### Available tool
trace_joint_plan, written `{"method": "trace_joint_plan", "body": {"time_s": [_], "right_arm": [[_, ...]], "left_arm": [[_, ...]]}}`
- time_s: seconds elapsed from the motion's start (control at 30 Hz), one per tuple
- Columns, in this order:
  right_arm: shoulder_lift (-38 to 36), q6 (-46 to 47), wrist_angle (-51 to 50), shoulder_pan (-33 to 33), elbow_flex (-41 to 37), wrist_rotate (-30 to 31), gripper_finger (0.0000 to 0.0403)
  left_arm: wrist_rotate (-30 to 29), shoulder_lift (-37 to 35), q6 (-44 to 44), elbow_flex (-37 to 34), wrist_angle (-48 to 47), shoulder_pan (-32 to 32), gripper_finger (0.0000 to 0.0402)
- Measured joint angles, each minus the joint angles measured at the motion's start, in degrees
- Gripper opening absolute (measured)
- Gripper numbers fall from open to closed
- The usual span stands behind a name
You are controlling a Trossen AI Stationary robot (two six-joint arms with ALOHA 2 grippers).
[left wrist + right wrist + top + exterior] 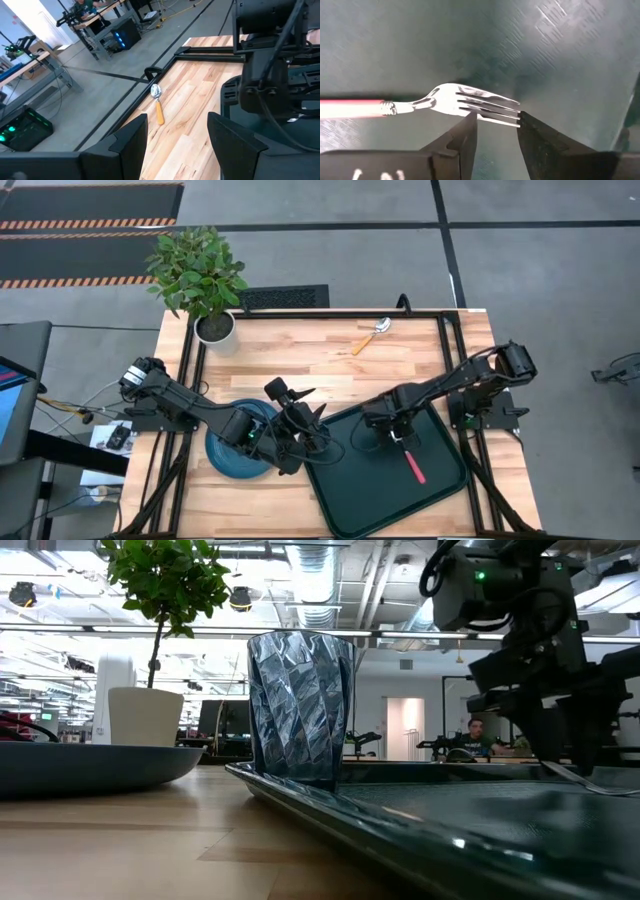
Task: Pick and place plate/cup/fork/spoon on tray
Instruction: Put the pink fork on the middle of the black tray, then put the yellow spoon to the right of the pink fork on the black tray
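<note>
desk: one wooden desk, and everything sits on it

tray: one, dark green, near front edge toward the right. Looks like the goal spot, and it's already got two of the four things on it

plate: one, teal-blue, still on the bare wood just left of the tray, partly under the left arm. Not placed yet, I'd say

cup: one, standing upright on the tray's edge in the low view. Counts as done

fork: one, red handle, lying flat on the tray. Done too, as far as I can tell

spoon: one, orange handle, way off at the far side of the desk, well apart from the tray. Still left

right gripper: right over the fork's prongs, fingers apart and not holding anything

left gripper: above the plate/tray border, fingers spread, empty

progress: roughly halfway, two on, two to go
</note>
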Motion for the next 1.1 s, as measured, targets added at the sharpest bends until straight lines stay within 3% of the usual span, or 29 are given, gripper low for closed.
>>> {"method": "trace_joint_plan", "body": {"time_s": [0.67,1.1], "right_arm": [[0.0,4.0,-1.4,1.4,0.0,0.1,0.0162],[-0.1,3.6,-7.5,-5.1,4.0,-0.1,0.0179]], "left_arm": [[0.0,0.0,0.0,0.0,0.0,0.0,0.0199],[0.8,0.0,-2.1,0.0,0.0,0.2,0.0199]]}}
